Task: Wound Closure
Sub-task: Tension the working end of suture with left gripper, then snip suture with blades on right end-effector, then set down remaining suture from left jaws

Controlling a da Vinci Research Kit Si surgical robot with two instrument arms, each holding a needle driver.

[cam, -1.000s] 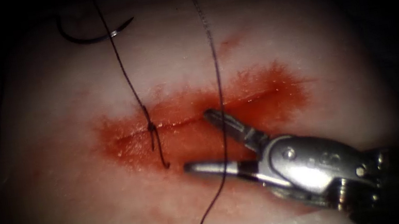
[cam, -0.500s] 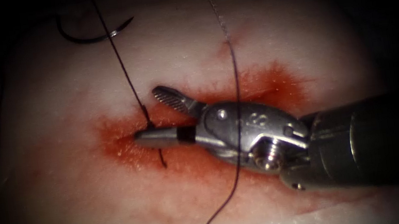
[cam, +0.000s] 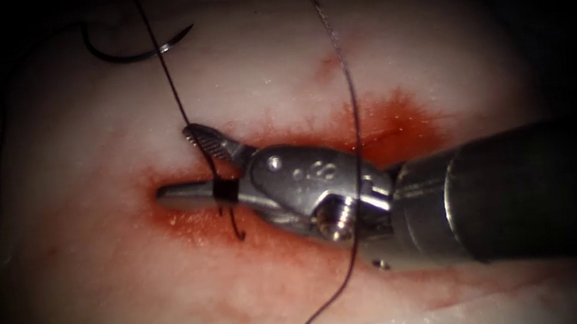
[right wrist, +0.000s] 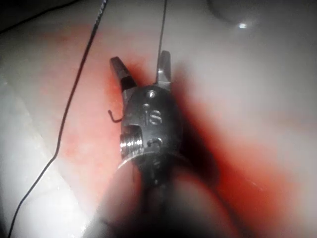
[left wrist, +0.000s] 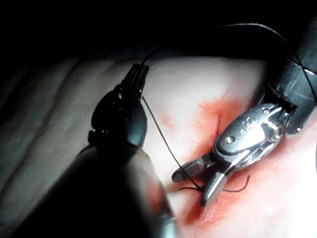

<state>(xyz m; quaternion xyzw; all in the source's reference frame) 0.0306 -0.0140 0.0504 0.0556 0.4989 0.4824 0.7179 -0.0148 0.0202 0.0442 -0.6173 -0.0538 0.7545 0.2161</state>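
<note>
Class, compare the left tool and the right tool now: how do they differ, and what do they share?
The left tool has its jaws shut on the thread; the right tool has open jaws, holding nothing. The right tool straddles that thread by the knot at the cut; the left tool holds it taut, away from the cut. Both leave the needle alone: it lies loose on the tissue.

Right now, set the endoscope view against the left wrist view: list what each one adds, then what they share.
Endoscope view adds: the needle, lying unheld on the tissue, above the left end of the cut. Left wrist view adds: the left tool, jaws shut on the thread. Shared: the right tool, jaws open astride that thread over the cut, holding nothing.
</note>
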